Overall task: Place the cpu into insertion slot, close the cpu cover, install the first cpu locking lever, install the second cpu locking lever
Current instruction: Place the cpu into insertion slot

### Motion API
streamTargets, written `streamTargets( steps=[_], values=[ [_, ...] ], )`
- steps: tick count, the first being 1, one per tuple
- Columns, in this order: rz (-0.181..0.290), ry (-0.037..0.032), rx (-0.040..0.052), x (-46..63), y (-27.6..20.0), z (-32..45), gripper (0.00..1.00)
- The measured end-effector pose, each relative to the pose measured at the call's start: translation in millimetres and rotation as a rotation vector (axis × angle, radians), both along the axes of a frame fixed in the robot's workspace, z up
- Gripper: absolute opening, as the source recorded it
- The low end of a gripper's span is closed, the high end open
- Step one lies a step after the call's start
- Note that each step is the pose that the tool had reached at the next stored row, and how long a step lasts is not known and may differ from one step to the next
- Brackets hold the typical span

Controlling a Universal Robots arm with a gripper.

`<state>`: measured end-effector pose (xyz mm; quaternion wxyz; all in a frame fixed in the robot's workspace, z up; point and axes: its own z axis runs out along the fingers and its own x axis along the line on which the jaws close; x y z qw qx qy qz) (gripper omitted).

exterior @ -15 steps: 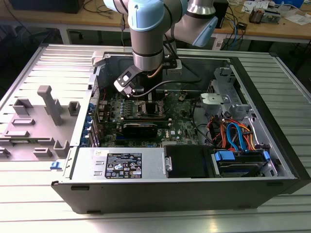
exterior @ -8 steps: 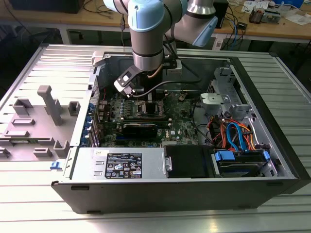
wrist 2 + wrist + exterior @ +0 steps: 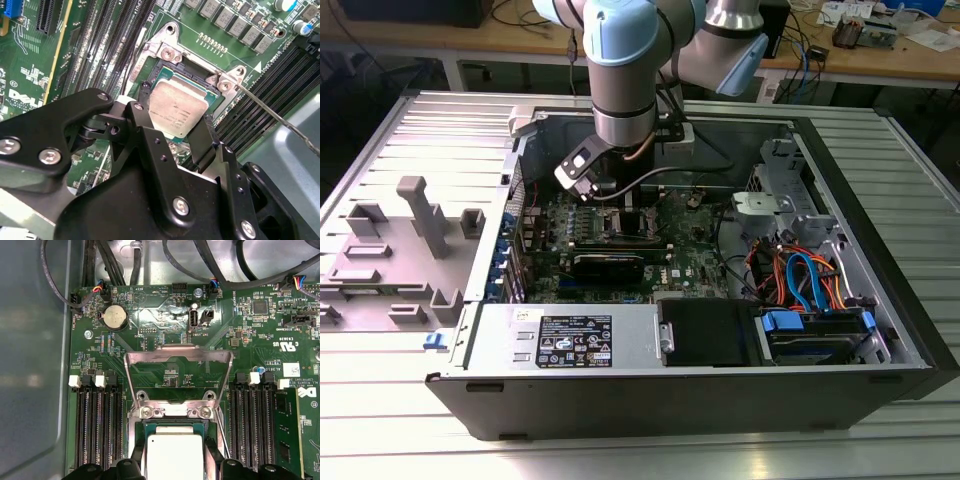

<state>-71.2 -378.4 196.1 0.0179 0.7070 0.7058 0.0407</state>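
Observation:
The cpu (image 3: 177,111) is a small silver square chip, and it sits between my black fingers (image 3: 141,125) right over the insertion slot (image 3: 167,50), tilted slightly against the slot's silver rim. My gripper (image 3: 172,125) is shut on its two opposite edges. In the first wrist view the cpu (image 3: 172,452) lies just below the slot's hinge end (image 3: 172,412). The cpu cover (image 3: 179,354) stands swung up and open beyond it. A thin wire locking lever (image 3: 265,107) sticks out, unlatched, from one socket corner. In the exterior view my gripper (image 3: 610,200) reaches down into the open computer case.
Long black memory slots (image 3: 97,425) flank the socket on both sides. The green motherboard (image 3: 690,260) lies in the case, with a power supply (image 3: 570,340) in front. Drive cage cables (image 3: 800,275) are at the exterior view's right. A grey fixture (image 3: 420,215) stands on the table outside.

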Motion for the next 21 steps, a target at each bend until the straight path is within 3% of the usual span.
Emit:
streamTargets(
  steps=[10, 14, 21],
  values=[
    [0.000, -0.0004, -0.0003, -0.4, -0.3, 0.4, 0.55],
    [0.000, -0.0003, -0.0094, -0.5, -0.4, 2.7, 0.55],
    [0.000, -0.0001, -0.0138, -0.5, -0.4, 5.6, 0.55]
  ],
)
